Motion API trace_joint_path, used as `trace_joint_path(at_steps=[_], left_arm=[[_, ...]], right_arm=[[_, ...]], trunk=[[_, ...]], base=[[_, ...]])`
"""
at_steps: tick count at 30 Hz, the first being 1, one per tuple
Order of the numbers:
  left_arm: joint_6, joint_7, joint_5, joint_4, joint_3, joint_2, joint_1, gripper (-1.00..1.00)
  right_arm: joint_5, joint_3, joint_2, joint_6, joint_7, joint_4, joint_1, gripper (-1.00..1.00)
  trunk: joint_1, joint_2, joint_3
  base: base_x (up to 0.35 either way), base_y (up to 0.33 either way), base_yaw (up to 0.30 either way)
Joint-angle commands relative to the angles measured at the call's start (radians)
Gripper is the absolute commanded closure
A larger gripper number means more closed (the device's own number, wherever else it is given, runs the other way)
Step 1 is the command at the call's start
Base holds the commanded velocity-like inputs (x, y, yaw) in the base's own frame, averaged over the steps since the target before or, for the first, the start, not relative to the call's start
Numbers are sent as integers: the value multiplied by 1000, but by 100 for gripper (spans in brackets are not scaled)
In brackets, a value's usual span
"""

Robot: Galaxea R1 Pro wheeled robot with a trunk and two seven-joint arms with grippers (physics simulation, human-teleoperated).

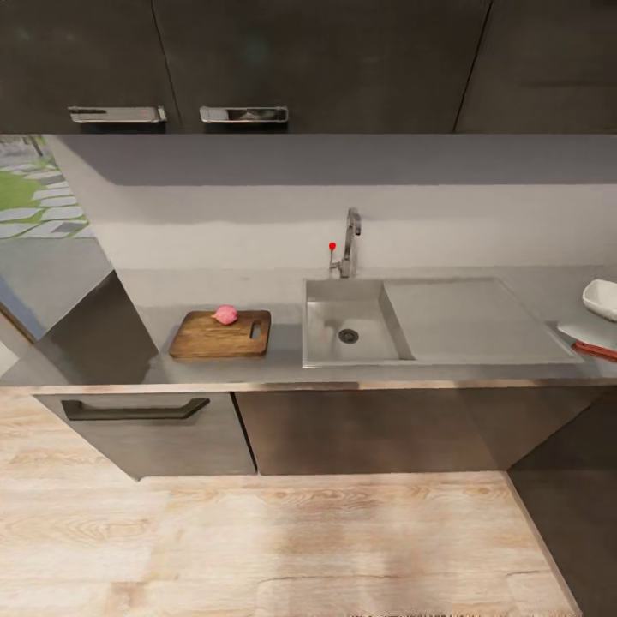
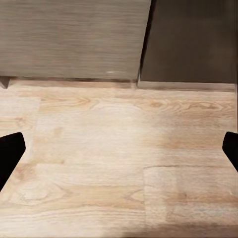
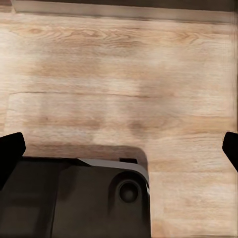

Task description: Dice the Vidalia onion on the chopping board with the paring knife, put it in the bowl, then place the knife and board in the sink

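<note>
Left to right: pink round onion (image 1: 225,314) sits on the dark brown wooden chopping board (image 1: 220,335), steel sink (image 1: 353,331) empty, white bowl (image 1: 601,299) far right. Onion could roll off when cut. Both arms hang floorward, left gripper (image 2: 119,148) and right gripper (image 3: 119,148) spread wide

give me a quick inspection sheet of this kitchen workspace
surface: grey countertop, glossy.
job's things: pink onion on the chopping board, left of the sink; basin holds nothing; white bowl at far right; red-handled knife below the bowl.
clutter: nothing seen.
grippers: left fingertips and right fingertips wide apart, holding nothing, over wood floor.
cables: nothing seen.
surroundings: dark cabinets, tap.
</note>
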Motion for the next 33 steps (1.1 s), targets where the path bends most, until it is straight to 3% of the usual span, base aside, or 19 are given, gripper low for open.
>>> trace_joint_path(at_steps=[1, 16, 33], left_arm=[[-15, 11, 2, 13, -9, -3, 0, -100], [-36, 11, 2, 161, -8, -51, 0, -100], [-36, 10, 2, 165, -8, -54, 0, -100]], right_arm=[[10, 1, 0, 1, -10, -1, 0, -100], [10, 1, -1, 1, -11, -2, 0, -100], [10, 1, -1, 1, -10, -2, 0, -100]], trunk=[[1, -2, -1], [1, -2, 6], [1, -2, 14]], base=[[0, 0, -275], [0, 0, -278], [0, 0, -278]])
